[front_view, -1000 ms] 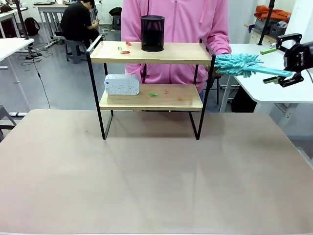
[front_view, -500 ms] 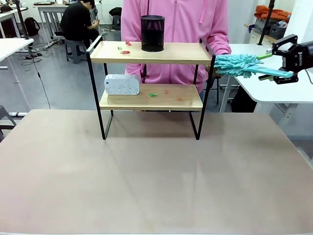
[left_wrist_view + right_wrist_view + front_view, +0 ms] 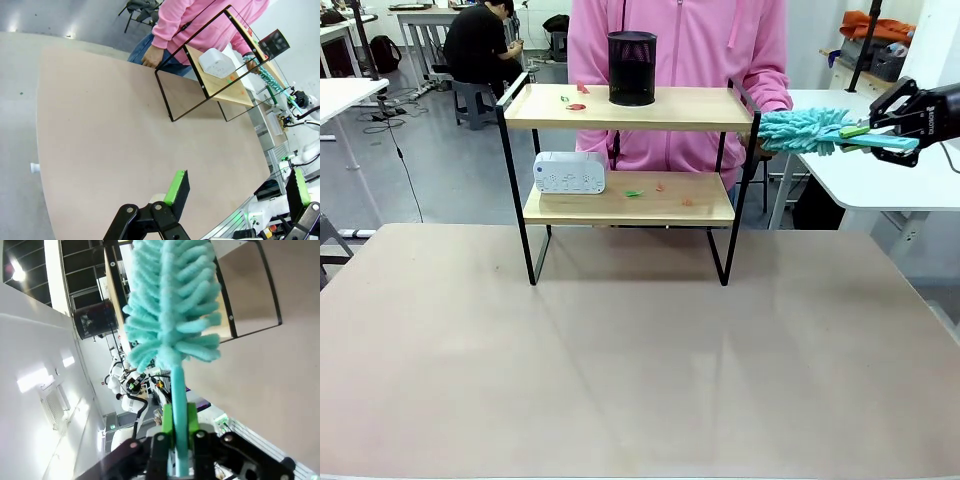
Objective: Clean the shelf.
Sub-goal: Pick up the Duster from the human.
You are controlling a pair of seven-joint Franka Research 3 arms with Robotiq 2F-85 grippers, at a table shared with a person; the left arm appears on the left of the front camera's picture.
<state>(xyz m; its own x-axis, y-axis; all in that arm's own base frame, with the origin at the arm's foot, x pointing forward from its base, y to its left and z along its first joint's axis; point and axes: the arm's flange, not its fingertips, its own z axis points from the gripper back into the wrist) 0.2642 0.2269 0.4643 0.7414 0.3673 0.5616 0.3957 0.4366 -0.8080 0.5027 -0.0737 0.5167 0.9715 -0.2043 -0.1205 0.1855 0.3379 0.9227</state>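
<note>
The 2-tier shelf (image 3: 690,108) is set at the bench's (image 3: 640,360) far side. Right of it, the right claw (image 3: 876,137) is clamped on a teal duster (image 3: 805,131); the left claw (image 3: 237,189) is held apart.

The small two-tier shelf (image 3: 690,110) is showing pale wooden boards with a smooth matt grain and a thin black metal frame with a satin finish. The wide beige tabletop (image 3: 640,380) is looking matt and faintly streaked. The teal duster (image 3: 805,131) is showing a fluffy chenille cloth head and a smooth plastic handle. The black cylindrical mesh holder (image 3: 632,68) is looking like perforated metal, and the white rounded box (image 3: 569,172) like matt plastic.
</note>
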